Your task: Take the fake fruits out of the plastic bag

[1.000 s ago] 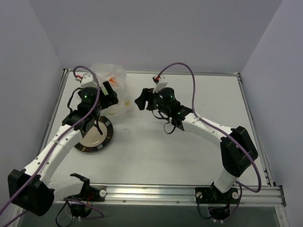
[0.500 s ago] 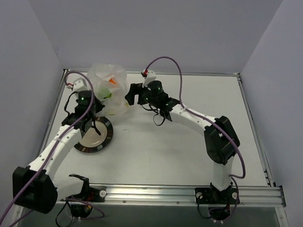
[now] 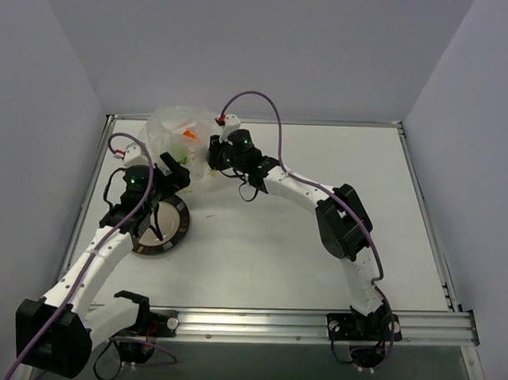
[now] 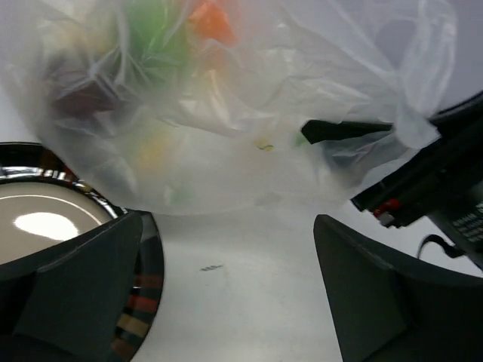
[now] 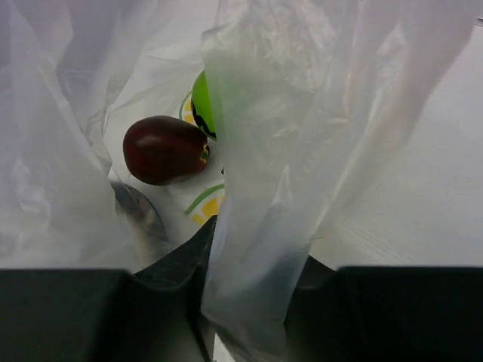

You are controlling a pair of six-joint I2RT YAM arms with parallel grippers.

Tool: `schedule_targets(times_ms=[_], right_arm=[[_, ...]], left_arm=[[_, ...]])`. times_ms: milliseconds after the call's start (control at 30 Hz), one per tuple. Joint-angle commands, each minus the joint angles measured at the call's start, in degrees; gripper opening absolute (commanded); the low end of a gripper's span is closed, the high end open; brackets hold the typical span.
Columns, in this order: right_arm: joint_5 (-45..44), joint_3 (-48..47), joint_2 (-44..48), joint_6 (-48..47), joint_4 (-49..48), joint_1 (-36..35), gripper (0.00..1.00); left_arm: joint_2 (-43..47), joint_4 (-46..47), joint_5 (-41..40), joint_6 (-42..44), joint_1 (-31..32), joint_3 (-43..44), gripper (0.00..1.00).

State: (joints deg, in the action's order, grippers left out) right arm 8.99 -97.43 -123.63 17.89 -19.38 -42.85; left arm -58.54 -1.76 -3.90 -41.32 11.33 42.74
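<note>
The plastic bag [image 3: 182, 136] lies at the back left, crinkly and clear. Through it in the left wrist view [image 4: 249, 98] I see the orange fruit [image 4: 211, 19], the green fruit [image 4: 155, 38] and the dark brown fruit [image 4: 83, 98]. My right gripper [image 3: 212, 155] is at the bag's right edge. In the right wrist view a fold of the bag [image 5: 272, 173] stands between its nearly closed fingers [image 5: 189, 253], one finger inside the bag. The brown fruit [image 5: 162, 148] and green fruit [image 5: 202, 94] lie just ahead. My left gripper [image 4: 226, 279] is open and empty, just in front of the bag.
The round dark-rimmed plate [image 3: 179, 229] lies on the table under my left arm, its rim also at the left of the left wrist view [image 4: 143, 294]. The enclosure walls stand close behind and left of the bag.
My right gripper has swung left across the table and reached into the bag's right edge. My left gripper has drawn back a little from the bag toward the plate.
</note>
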Motion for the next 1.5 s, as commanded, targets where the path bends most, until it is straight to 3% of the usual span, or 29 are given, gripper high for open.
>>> schedule_targets(times_ms=[0,67,367,467,667,700,733,767,867,900,1267,1367,1467], right_arm=[[-1.17,1.18,2.52,-0.49,-5.4,-0.57,0.18],[-1.52,3.89,4.35,-0.14,-7.42,-0.57,0.12],[-1.61,9.18,8.14,-0.05,-8.75,-0.57,0.1],[-1.44,9.54,8.14,0.21,-9.01,-0.57,0.1],[-1.17,10.59,8.5,0.48,-9.8,-0.39,0.08],[-1.35,10.68,8.5,0.48,-9.8,-0.39,0.07],[-1.35,10.77,8.58,0.48,-9.8,-0.3,0.06],[-1.35,10.94,9.11,0.57,-9.89,-0.22,0.06],[-1.96,12.78,11.21,0.65,-10.85,0.13,0.04],[-2.05,13.92,11.83,0.66,-10.95,0.31,0.04],[-3.98,24.73,20.79,0.39,-14.45,0.93,0.0],[-3.63,27.8,21.77,2.05,-17.08,0.84,0.0],[-3.37,29.92,20.54,4.08,-19.03,0.75,0.0]], left_arm=[[-0.25,4.31,3.9,1.77,1.24,5.32,0.98],[-3.22,4.39,5.55,1.86,1.15,6.73,0.94],[-16.85,9.14,12.42,0.01,1.06,15.35,0.94],[-20.98,6.87,12.69,0.27,1.06,18.94,0.94],[-22.41,7.74,13.66,0.71,0.09,20.36,0.95],[-22.4,6.52,11.13,1.41,0.27,20.8,0.93],[-22.23,4.07,9.63,2.29,0.27,21.15,0.75],[-22.05,2.91,7.87,2.56,-0.25,21.33,0.43],[-24.06,-2.79,0.05,5.28,-1.83,22.38,0.16],[-25.12,-4.38,-1.18,5.89,-3.75,24.04,0.03],[-34.26,-9.49,0.56,17.67,-14.4,36.78,0.02],[-37.59,-7.3,12.13,18.29,-17.73,39.6,0.02],[-41.03,-7.9,11.29,18.64,-18.01,41.8,0.02]])
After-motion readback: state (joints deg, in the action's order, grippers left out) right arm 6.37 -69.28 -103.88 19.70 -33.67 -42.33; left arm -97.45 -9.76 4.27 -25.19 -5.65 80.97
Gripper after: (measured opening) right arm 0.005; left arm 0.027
